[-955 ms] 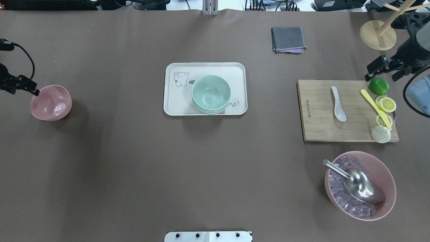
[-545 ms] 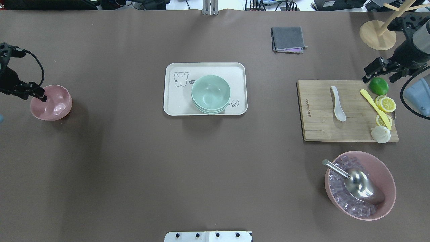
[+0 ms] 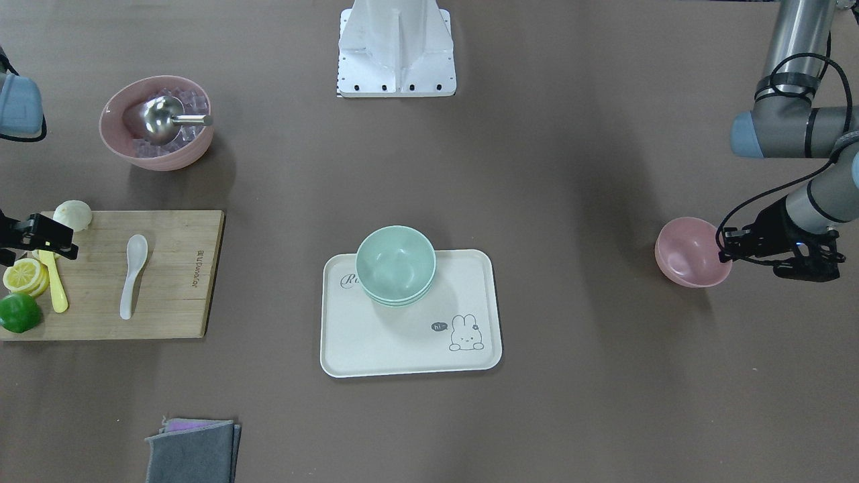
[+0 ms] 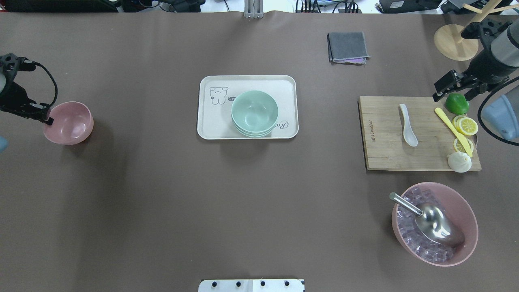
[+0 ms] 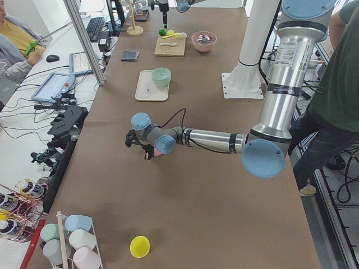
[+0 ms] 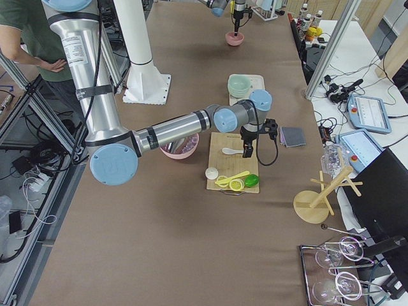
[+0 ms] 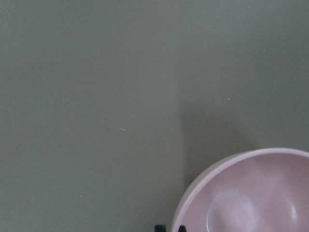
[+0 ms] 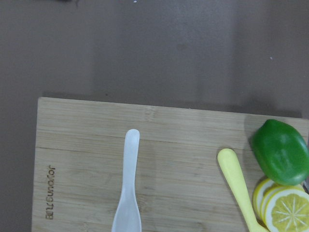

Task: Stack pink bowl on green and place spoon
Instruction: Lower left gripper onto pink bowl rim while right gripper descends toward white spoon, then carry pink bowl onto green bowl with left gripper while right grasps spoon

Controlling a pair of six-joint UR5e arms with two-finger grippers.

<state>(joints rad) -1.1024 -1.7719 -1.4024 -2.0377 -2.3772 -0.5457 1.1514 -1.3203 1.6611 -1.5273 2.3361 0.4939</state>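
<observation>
I see robotics lab, not kitchen: brown-papered desk [image 4: 162, 202] flanked by aluminium frame posts [image 5: 84, 39], teach pendants [image 6: 366, 105], keyboard [image 5: 105, 25], loose cables [image 5: 22, 126]. White arm pedestal [image 3: 397, 47] bolted to desk. Operator [image 5: 14, 42] seated alongside, second person standing by arm base.

pink bowl [image 7: 251, 193] cropped, spoon [image 8: 129, 183] end cropped

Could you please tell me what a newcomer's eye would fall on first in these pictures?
Most likely the green bowls stacked on the cream tray at the table's middle. Next comes the small pink bowl at the robot's left end, with the left gripper at its rim. On the right is the cutting board with the white spoon, lime and lemon slices, the right gripper open near its far corner.
</observation>
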